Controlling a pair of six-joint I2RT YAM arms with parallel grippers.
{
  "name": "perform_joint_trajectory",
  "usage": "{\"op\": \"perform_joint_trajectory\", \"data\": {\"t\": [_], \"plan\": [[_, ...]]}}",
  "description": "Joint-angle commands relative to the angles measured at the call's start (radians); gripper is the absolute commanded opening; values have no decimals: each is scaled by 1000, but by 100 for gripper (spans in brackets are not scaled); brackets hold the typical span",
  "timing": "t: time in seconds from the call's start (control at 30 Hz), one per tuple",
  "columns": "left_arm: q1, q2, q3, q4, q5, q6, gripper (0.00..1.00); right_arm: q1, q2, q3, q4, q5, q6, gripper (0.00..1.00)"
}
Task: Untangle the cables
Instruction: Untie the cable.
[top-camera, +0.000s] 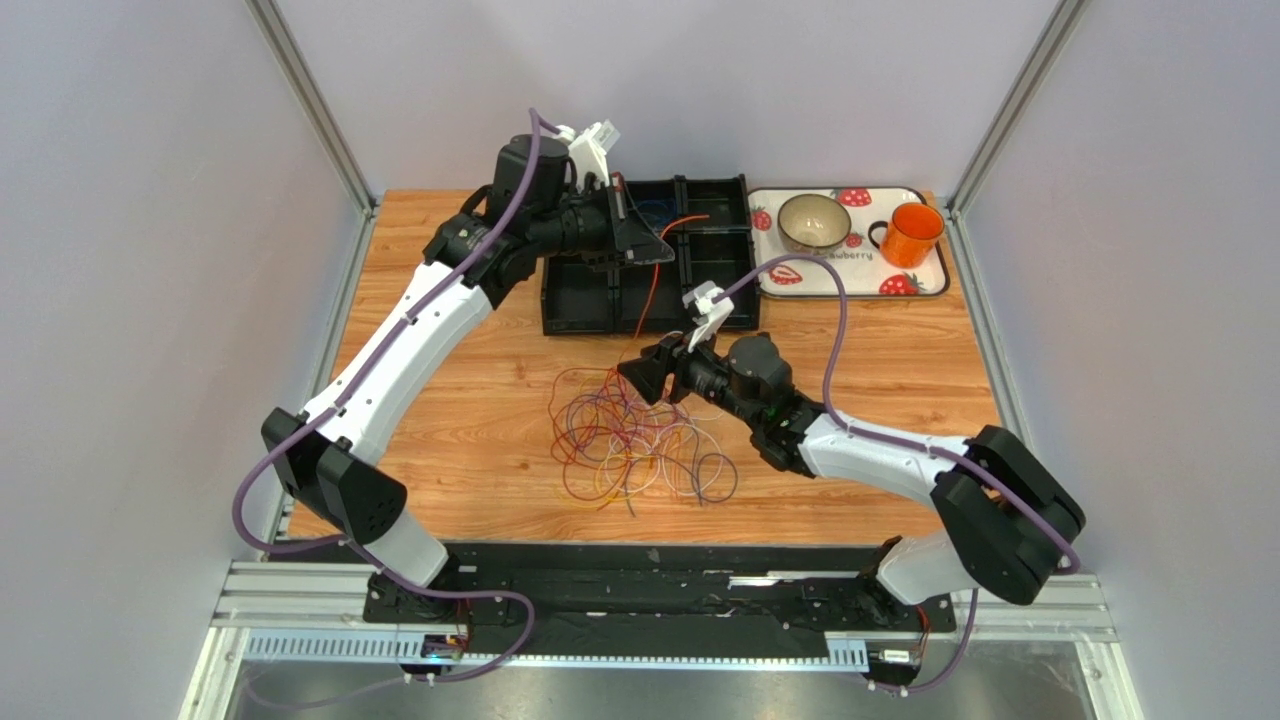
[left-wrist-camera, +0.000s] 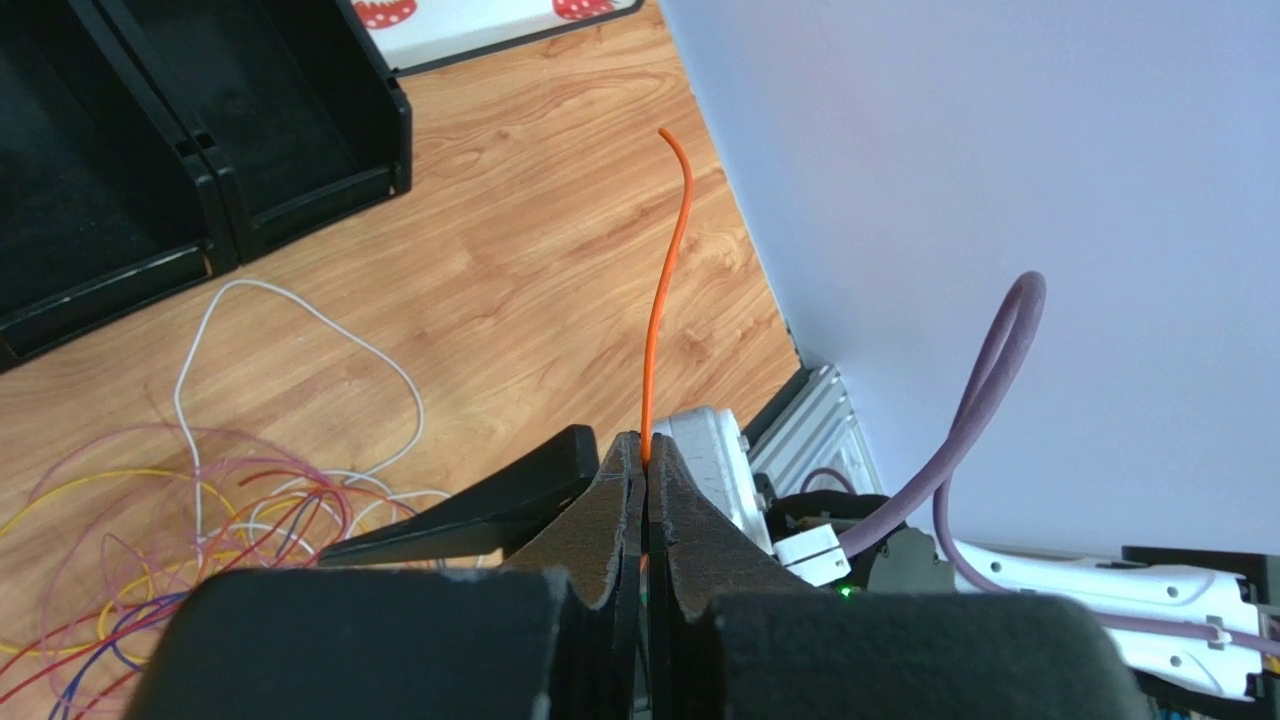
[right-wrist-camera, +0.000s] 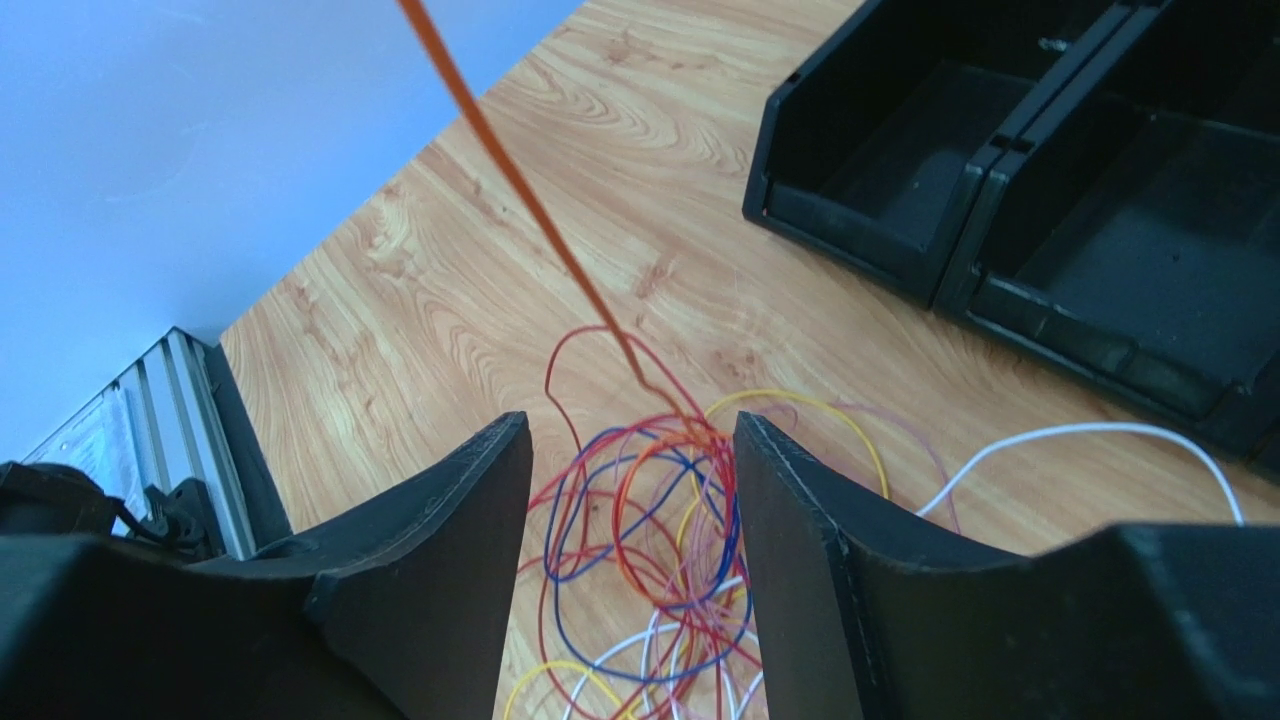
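Observation:
The cables lie in a loose tangle of red, blue, yellow, purple and white loops on the wooden table, in front of the bins. One orange cable rises taut out of the pile to my left gripper, which is shut on it above the bins. In the left wrist view the orange cable sticks out past the pinched fingertips of the left gripper. My right gripper is open just above the tangle, with nothing held, and the orange cable slants up from the pile.
Black compartment bins stand at the back centre. A strawberry-print tray at the back right carries a bowl and an orange mug. A white cable loops out toward the bins. Walls close in on both sides.

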Motion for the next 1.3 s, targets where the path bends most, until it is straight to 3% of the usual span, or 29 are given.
{"op": "perform_joint_trajectory", "data": {"t": [0.0,0.47,0.63,0.83,0.93,0.97,1.07,1.27], "plan": [[4,-8,43,41,23,-28,0,13,50,77,107,31,-34,56],[4,14,131,46,48,-70,0,24,113,95,135,69,-43,45],[4,24,180,7,48,-58,0,25,102,100,110,72,-50,21],[6,17,189,-12,43,-22,0,25,56,135,-2,69,-37,3],[6,3,180,-80,-16,33,37,25,2,207,-155,77,-32,0],[7,-5,174,-109,-86,62,69,27,-16,242,-195,84,-34,0],[7,-72,70,-167,-215,85,83,25,-71,296,-345,145,-38,0],[7,-282,-268,-42,-283,70,86,24,-87,405,-580,299,-20,0]]}}
